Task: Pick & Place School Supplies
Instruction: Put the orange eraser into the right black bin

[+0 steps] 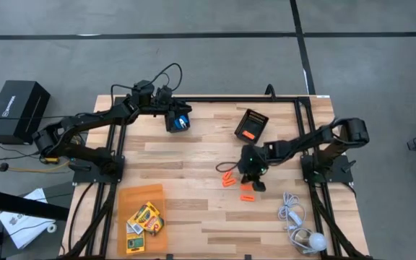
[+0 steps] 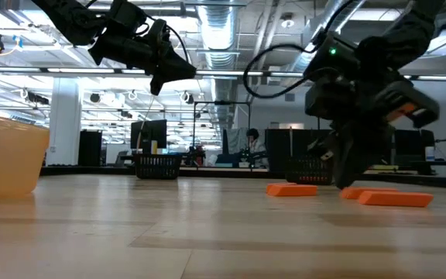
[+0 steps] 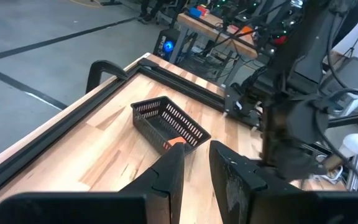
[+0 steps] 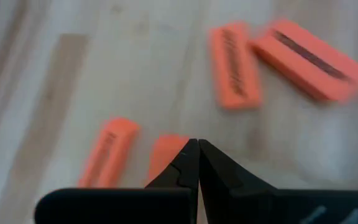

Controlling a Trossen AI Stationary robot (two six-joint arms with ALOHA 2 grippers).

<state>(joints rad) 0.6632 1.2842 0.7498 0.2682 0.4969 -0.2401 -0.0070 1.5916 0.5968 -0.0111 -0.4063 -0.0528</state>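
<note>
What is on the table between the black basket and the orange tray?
In the high view, mostly bare wood lies between the black mesh basket and the orange tray. Nothing sits on that stretch; the orange pieces lie off to the side.

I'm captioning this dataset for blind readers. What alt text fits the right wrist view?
The right gripper, its dark fingers shut, hangs just above a pale wooden table among four flat orange rectangular pieces: two close by its fingertips, two farther off.

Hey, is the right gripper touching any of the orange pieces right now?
Cannot tell. In the right wrist view the shut right gripper overlaps an orange piece, hiding any gap.
</note>
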